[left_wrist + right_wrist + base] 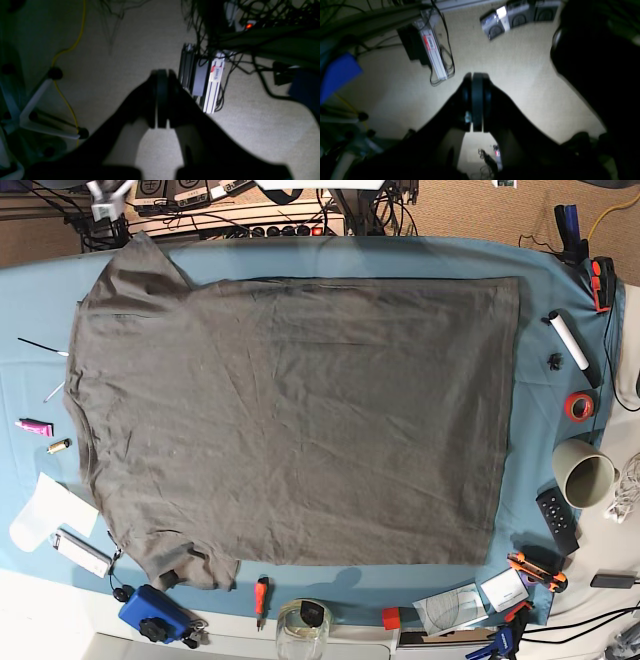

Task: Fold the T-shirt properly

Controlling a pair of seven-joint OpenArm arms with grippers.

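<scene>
A blue tablecloth [300, 255] covers the table; at about 3 o'clock sit a white marker [570, 340], a roll of red tape [579, 406], a pale cup [586, 474] on its side and a black remote [556, 520]; near 6 o'clock are a small red screwdriver [260, 592] and a glass jar [303, 628]; near 8 o'clock lie a blue box [155, 612] and a white paper [45, 510]; at 9 o'clock lies a pink tube [33, 427].
</scene>
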